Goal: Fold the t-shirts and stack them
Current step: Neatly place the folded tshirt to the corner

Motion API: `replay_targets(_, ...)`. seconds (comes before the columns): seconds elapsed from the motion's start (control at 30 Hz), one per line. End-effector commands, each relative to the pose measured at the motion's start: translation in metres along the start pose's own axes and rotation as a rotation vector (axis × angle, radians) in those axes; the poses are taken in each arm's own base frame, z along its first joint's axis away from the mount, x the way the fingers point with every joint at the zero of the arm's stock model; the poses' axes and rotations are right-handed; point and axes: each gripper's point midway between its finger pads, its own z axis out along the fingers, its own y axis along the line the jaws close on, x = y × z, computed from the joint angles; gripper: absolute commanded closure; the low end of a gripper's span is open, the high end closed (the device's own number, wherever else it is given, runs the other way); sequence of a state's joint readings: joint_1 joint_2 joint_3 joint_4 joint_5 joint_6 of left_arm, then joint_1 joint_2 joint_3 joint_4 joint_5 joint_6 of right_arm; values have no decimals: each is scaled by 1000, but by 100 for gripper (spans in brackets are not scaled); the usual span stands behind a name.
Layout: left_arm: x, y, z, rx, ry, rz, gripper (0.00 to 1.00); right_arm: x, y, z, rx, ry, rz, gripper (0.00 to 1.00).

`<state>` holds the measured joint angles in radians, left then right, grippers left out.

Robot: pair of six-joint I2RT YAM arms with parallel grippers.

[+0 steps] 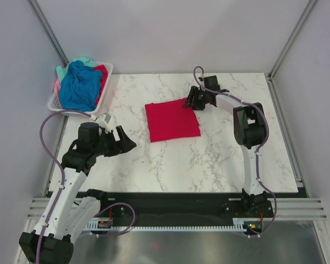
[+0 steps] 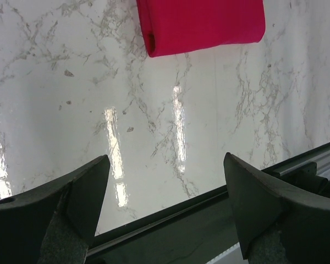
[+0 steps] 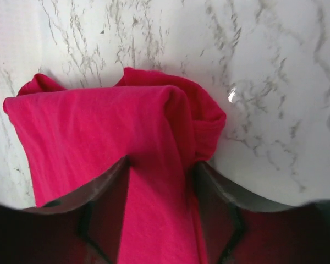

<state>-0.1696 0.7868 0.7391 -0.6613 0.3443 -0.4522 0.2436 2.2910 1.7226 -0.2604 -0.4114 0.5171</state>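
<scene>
Clearly the right arm is the nearer one: the right end effector (image 1: 195, 100) sits at the far right corner of the crimson t-shirt (image 1: 172, 121). The shirt lies folded into a flat, near-square packet mid-surface (image 1: 170, 165), slightly askew to the edges. In the right wrist view a ridge of cloth runs between the fingers (image 3: 113, 184), touching both, but whether they truly clamp it cannot be told. The corner beyond bunches into a soft roll. The left end effector (image 1: 124, 144) hangs spread wide over bare marble, well apart from the shirt off to its right. More t-shirts (image 1: 80, 88), blue uppermost, are heaped in the basket (image 1: 59, 108) at the far left.
</scene>
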Motion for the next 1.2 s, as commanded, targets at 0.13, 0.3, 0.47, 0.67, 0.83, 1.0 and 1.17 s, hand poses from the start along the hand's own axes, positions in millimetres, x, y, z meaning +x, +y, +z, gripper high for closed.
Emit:
replay_targets(0.13, -17, 0, -6, -23, -81, 20, 9, 46, -26, 18, 62, 99, 0, 68)
replay_targets(0.3, -21, 5, -6, -47, -104, 15, 9, 58, -28, 10, 63, 111, 1, 95)
replay_targets(0.47, -20, 3, -7, -39, -108, 16, 9, 41, -44, -9, 161, 61, -63, 100)
replay_targets(0.67, -23, -2, -13, -17, -138, 27, 10, -14, -90, -65, 294, 1, -168, 100)
replay_targets(0.83, -22, -4, -13, 1, -137, 31, 10, -70, -151, -122, 567, -117, -256, 100)
replay_targets(1.0, -17, -6, -7, 20, -97, 34, 10, -135, -200, -156, 735, -201, -338, 100)
replay_targets(1.17, -17, -7, -5, 26, -91, 34, 10, -198, -251, -180, 908, -321, -371, 100)
